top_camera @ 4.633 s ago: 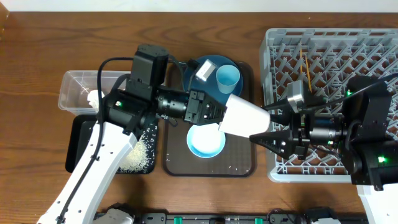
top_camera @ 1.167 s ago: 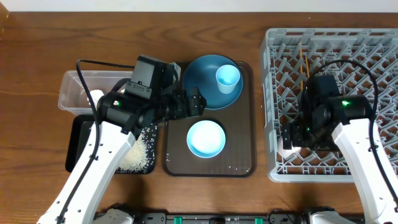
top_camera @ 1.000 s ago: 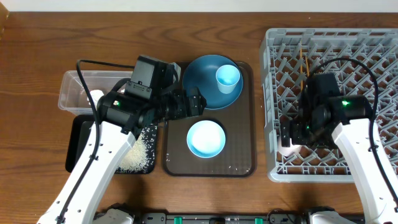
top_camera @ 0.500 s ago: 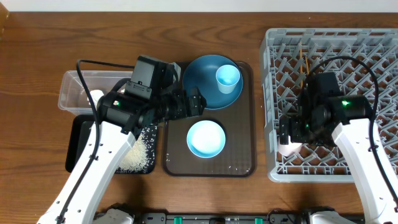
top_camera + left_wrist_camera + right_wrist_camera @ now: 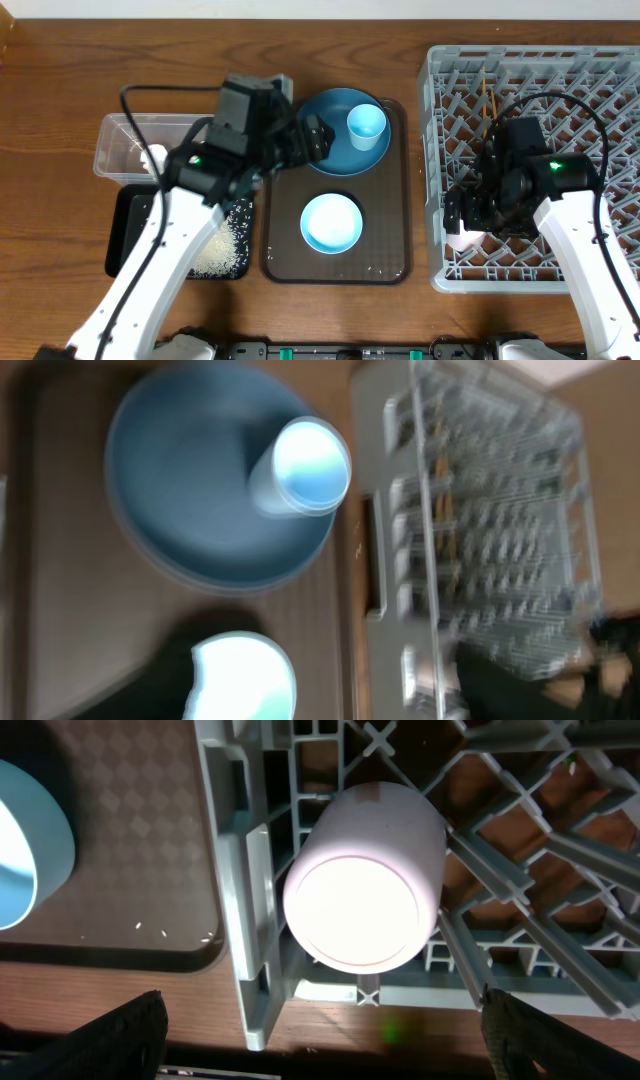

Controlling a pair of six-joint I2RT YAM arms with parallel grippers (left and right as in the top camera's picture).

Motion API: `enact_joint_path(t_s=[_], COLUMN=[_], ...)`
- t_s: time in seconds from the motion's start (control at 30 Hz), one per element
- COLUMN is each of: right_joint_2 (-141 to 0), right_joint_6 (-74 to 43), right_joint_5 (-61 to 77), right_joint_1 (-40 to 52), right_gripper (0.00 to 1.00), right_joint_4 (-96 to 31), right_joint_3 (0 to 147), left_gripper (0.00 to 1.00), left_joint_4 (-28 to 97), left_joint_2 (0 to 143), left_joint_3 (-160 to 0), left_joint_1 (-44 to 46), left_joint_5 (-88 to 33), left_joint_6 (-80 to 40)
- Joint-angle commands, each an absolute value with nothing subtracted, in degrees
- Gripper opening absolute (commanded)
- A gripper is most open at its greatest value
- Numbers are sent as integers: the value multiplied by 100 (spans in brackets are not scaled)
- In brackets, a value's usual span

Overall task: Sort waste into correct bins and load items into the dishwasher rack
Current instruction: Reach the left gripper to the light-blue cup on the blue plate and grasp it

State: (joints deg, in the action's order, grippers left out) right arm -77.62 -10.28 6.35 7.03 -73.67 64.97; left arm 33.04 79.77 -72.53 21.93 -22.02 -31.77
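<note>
Left gripper point(image 5: 318, 135): it hovers over the left edge of the blue plate point(image 5: 350, 162). My left wrist view is blurred, but its jaws stand well open.

Light blue cup point(image 5: 366, 126): it stands upright on the plate, mouth up, just to the right of that gripper. I judge it the next pick. Its long axis is vertical, and the left arm is far nearer than the right.

White cup point(image 5: 365, 875): it rests in the rack point(image 5: 600, 80), against the left wall toward the near corner.

Right gripper point(image 5: 330, 1040): it is spread wide and empty, with the white cup just ahead of its fingers point(image 5: 110, 1040), released.
</note>
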Motion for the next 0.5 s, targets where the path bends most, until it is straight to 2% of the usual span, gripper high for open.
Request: enact_joint_path(t_s=[0.0,0.17,0.37,0.47], right_joint_2=[-7791,-7791,-7791,-7791], right_joint_6=[-1070,-1070,-1070,-1070], right_joint_5=[718,716,718,716], right_joint_1=[753,753,757,757], right_gripper=[99,99,99,99], right_joint_4=[-7369,-7395,-7393,-7393], right_joint_3=[6482,6482,6482,6482], left_gripper=[63,57,54,45], left_joint_4=[2856,1959,1288,1015], left_joint_2=[8486,9306,10250,10628], left_joint_3=[-7264,-7264,-7264,-7264], left_joint_1=[2366,2508,2510,2510], left_joint_5=[-1955,-1702,-1664,-1664], left_joint_6=[-3516,-3835,-4132,-4189])
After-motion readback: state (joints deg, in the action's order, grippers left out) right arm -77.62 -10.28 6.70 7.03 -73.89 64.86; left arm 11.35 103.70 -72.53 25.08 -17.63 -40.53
